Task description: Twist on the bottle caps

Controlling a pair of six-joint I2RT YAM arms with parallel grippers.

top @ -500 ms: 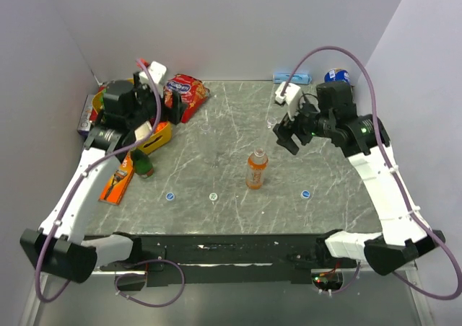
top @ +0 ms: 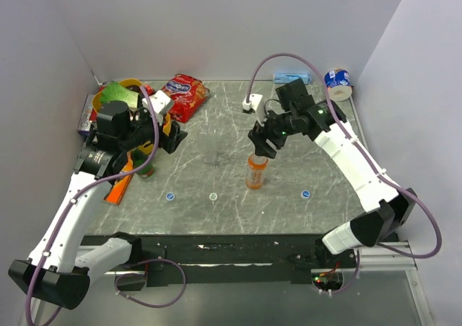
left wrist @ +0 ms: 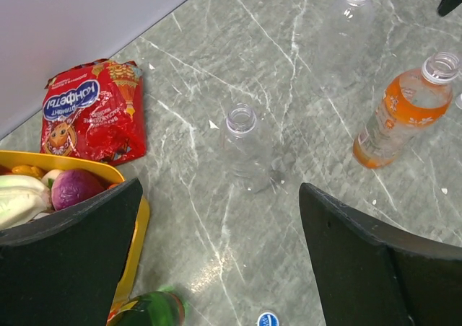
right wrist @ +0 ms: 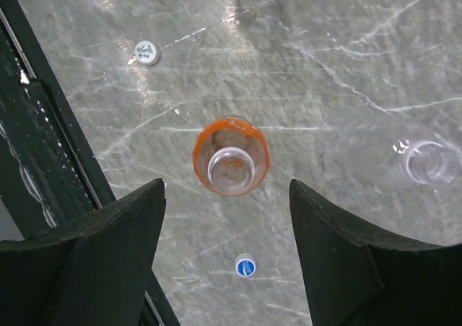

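Spanning the whole work area: one grey-green marbled table (top: 216, 135), with both arms bolted at its near edge.

Left gripper (left wrist: 220, 192): jaws wide apart, holding nothing. It hangs over the left part of the table, close to the yellow bowl.

Right gripper (right wrist: 227, 187): jaws wide apart, holding nothing. It is poised directly above the orange drink bottle, whose open mouth sits between the two fingers in the wrist view. No contact shows.

Yellow bowl (left wrist: 138, 221): far left, with vegetables inside.

Red snack bag (left wrist: 90, 117): lying flat just beside the bowl, toward the back wall.

Orange drink bottle (top: 256, 171): upright at mid-table, uncapped.

Near clear bottle (left wrist: 244, 149): upright, uncapped, left of centre, just beyond the left gripper's fingers.

Far clear bottle (left wrist: 355, 9): uncapped, further back. Both clear bottles are so faint from overhead that their exact spots there are hard to fix.

Dark green bottle (top: 144, 169): at the left, under the left arm.

Tape roll (top: 337, 78): blue and white, in the back right corner.

Caps, three in all, lie loose in a row near the front edge, well apart, with none on a bottle:
- Left blue cap (top: 170, 195).
- Pale cap (top: 213, 195), just to its right.
- Right blue cap (top: 306, 193), front-right of the orange drink bottle.
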